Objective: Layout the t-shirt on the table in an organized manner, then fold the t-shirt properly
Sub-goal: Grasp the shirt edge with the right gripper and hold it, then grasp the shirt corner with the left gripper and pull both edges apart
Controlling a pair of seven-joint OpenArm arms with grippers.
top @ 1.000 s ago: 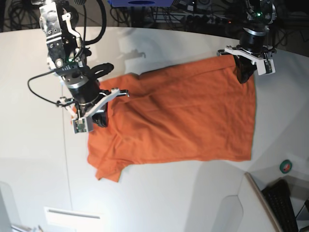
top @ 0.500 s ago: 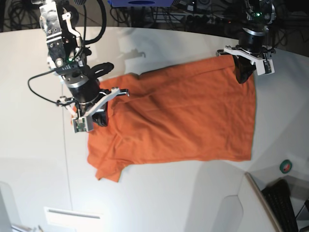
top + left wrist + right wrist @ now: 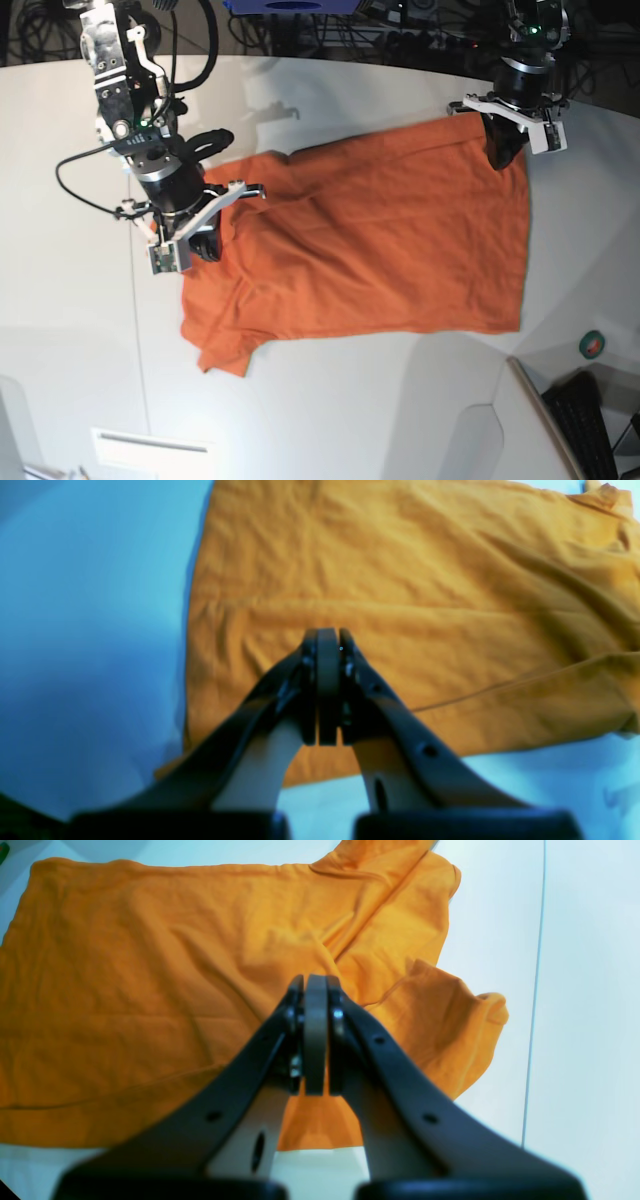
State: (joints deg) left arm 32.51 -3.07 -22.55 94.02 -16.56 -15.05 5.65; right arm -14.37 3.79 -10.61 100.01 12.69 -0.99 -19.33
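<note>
Layout mostly done, fold not started.
Left gripper (image 3: 327,636) and right gripper (image 3: 315,982) both pinched together, empty, over the t-shirt (image 3: 380,250), which lies spread mid-table (image 3: 70,330); sleeve at 7 o'clock still bunched. Versus a second ago: both arms in about the same place, cloth unchanged.

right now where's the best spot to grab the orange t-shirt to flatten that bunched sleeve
Probably the crumpled sleeve of the t-shirt, at its outer hem. It lies folded and puckered at the shirt's corner with bare table beside it, so the right pincer, now shut above the shoulder, could come down from the table side and pull outward.
</note>
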